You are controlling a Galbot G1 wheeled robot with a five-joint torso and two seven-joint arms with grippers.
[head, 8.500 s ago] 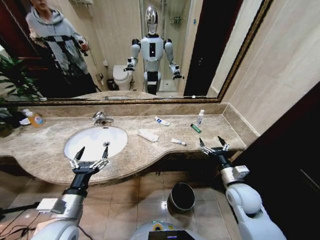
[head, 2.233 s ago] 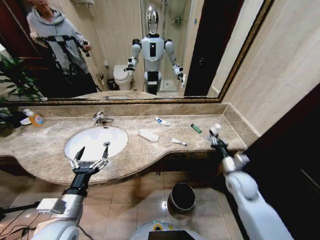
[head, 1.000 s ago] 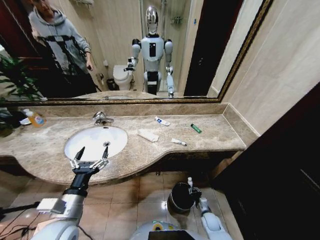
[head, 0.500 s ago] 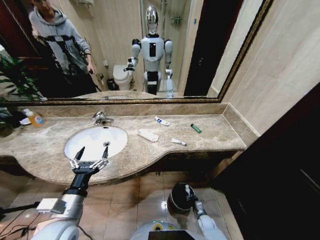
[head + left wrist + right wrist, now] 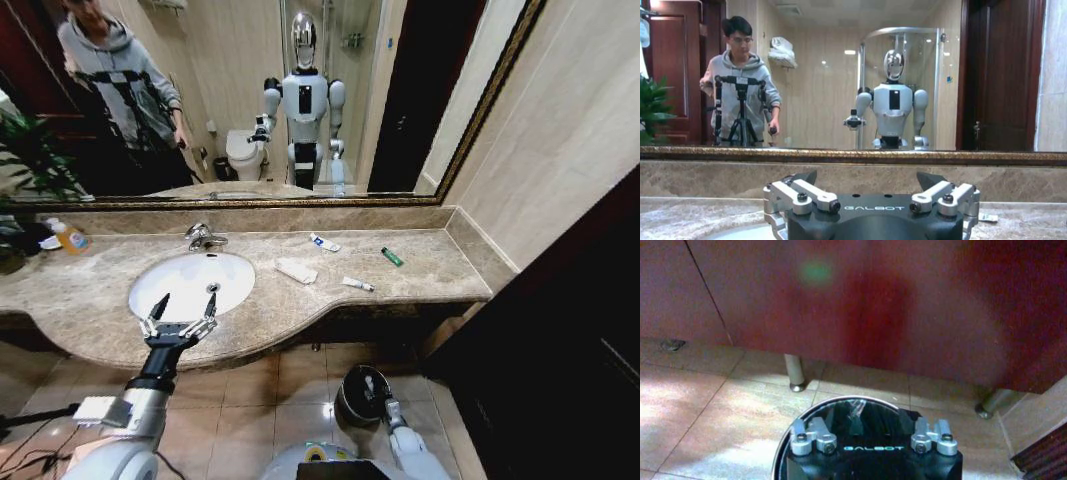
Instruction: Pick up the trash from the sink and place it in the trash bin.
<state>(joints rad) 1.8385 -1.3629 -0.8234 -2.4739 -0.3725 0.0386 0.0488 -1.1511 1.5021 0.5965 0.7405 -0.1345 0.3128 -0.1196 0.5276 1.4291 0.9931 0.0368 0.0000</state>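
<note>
Down off the beige marble counter (image 5: 430, 262) now, over the small round dark grey trash bin (image 5: 346, 402): right gripper (image 5: 372, 384), fingers apart, little clear bottle likely dropped in. Left gripper (image 5: 188, 300) waiting at the counter's front edge, fingers apart.

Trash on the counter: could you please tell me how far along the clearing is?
Done: the bottle no longer stands on the counter, and something clear glints inside the bin. In hand: the right end effector hangs open over the bin. Left: the packet, green tube and two white-and-blue tubes on the counter. The left end effector waits open at the sink.
</note>
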